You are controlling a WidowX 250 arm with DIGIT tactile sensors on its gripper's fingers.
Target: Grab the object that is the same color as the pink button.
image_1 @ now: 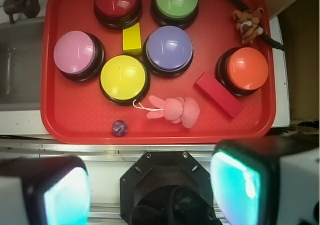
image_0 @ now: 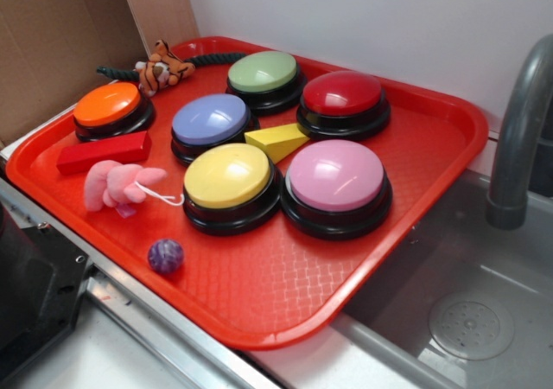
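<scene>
The gripper [image_1: 150,195] is seen only in the wrist view, cut off at the bottom edge; its two pads [image_1: 235,185] are spread wide apart w/ nothing between, well short of the tray [image_1: 50,110]. Nothing of it is caught in the exterior view. The faucet [image_0: 518,130] is cropped at the right. The plush [image_1: 175,110], soft, lumpy, pale pink w/ a thin white string, is lying near the tray's front edge, btw the yellow button [image_1: 123,77] and the red block [image_1: 218,94]. The pink button [image_1: 75,52], a glossy dome on a black base, is set toward the tray's sink-side edge. A small purple ball [image_1: 119,128] is lying by the front edge.
</scene>
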